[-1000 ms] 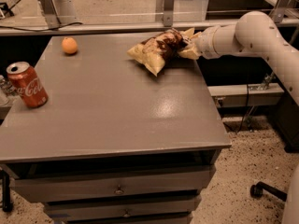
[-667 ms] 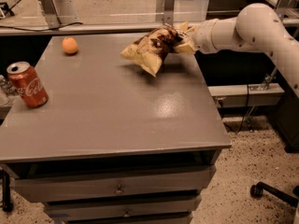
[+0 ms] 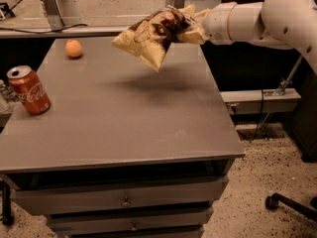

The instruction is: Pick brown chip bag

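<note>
The wrinkly brown-and-tan foil chip bag (image 3: 148,33), clamped at its right end by the jaws of the gripper (image 3: 192,29) above the far side of the grey desk (image 3: 124,118), should be raised smoothly, without swinging.

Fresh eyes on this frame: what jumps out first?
A wrinkly brown-and-tan foil chip bag hangs clear of the grey flat-topped table, over its far side, pinched at one end by the white arm's gripper. A red soda can stands at the table's left edge, and a small round orange fruit sits near the far left corner.
</note>
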Controlling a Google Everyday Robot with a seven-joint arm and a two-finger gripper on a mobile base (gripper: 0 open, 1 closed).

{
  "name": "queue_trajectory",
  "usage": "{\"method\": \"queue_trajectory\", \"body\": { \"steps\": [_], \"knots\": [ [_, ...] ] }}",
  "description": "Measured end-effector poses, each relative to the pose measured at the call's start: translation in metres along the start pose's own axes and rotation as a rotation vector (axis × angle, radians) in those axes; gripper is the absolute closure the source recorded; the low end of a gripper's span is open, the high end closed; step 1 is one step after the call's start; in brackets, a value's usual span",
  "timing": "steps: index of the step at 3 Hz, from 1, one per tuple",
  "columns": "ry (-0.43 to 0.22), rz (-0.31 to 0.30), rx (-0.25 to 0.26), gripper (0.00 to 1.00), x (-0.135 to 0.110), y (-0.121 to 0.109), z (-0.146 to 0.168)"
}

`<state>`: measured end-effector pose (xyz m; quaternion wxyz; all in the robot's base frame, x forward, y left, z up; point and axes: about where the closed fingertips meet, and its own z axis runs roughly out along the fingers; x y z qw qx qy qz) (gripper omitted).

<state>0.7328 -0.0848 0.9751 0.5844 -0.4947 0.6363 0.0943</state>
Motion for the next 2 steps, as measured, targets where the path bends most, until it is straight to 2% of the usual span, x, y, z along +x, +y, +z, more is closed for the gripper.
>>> {"method": "queue_trajectory", "body": {
  "steps": [1, 2],
  "knots": [
    [-0.069, 0.021, 0.006, 1.00, -0.0297, 0.0096, -0.0107],
    [-0.078, 0.025, 0.003, 1.00, -0.0331, 0.0113, -0.0105]
  ]
}}
